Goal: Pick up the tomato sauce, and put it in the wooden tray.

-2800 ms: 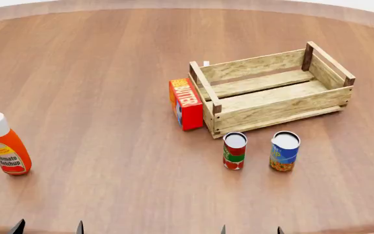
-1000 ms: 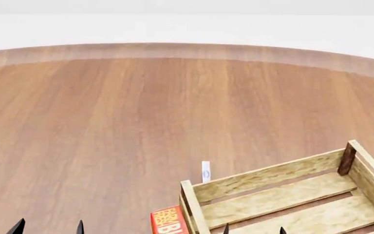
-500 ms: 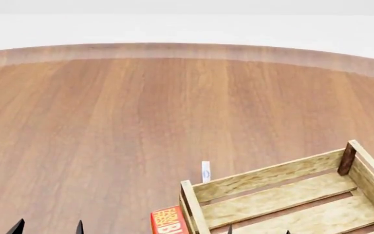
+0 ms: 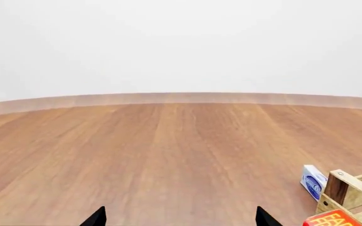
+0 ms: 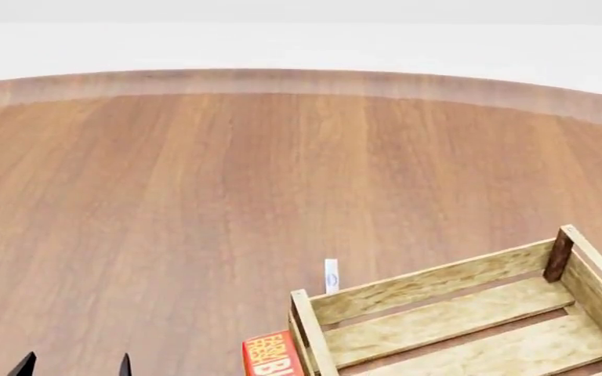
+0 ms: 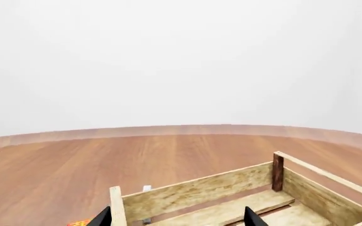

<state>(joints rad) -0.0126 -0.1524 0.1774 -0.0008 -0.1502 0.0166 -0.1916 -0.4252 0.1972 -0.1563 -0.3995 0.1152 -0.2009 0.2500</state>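
Observation:
The tomato sauce can is out of view in every current frame. The wooden tray [image 5: 437, 309] is a light slatted crate with dark corner posts, at the lower right of the head view. It also shows in the right wrist view [image 6: 193, 190], and one corner of it shows in the left wrist view [image 4: 350, 190]. My left gripper [image 5: 75, 365] is open and empty over bare table, left of the tray; its tips also show in the left wrist view [image 4: 179, 219]. My right gripper [image 6: 177, 219] is open and empty, facing the tray's near wall; it does not show in the head view.
A red butter box [image 5: 270, 358] stands against the tray's left end, and shows in the left wrist view [image 4: 333, 220]. A small white-and-blue box [image 5: 331, 276] stands behind the tray's far left corner. The round wooden table's far edge [image 5: 301, 76] curves across the back.
Since 2.8 s ago the head view has tilted up, so the cans and ketchup bottle have left it. In the last half second the right fingertips have dropped out of its bottom edge.

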